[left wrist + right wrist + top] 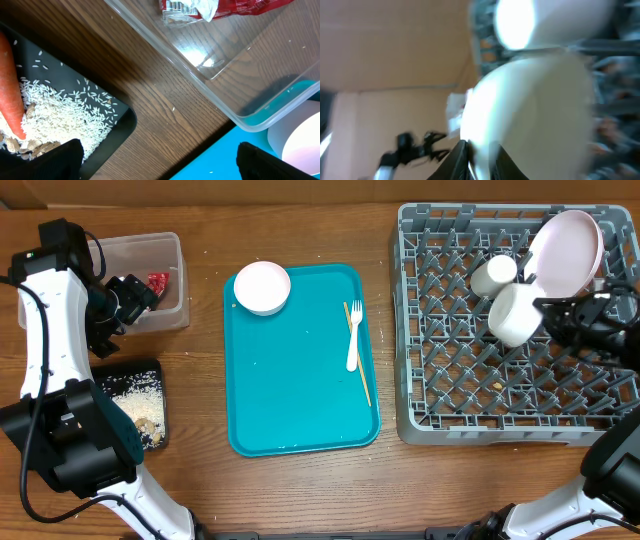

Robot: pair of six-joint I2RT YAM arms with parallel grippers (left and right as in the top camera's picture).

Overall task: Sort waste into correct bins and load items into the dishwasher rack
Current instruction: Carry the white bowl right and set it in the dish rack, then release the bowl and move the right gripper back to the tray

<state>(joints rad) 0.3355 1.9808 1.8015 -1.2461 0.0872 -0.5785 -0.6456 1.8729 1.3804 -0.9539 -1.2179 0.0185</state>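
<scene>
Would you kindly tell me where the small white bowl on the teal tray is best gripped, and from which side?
Probably by its rim, from above: the small white bowl sits upright, mouth up, so one finger of the tool can go inside and one outside. Take the section facing the middle of the teal tray, since the tray's corner lip crowds the other sides.

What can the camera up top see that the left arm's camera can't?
Only overhead: the big grey plastic rack holding a round pale pink plate, white cup and small white bowl, plus the white plastic fork and thin wooden stick. Only left wrist: the orange carrot. Both: the clear plastic tub, shiny red wrapper, black tray of rice, teal tray and other white bowl.
</scene>
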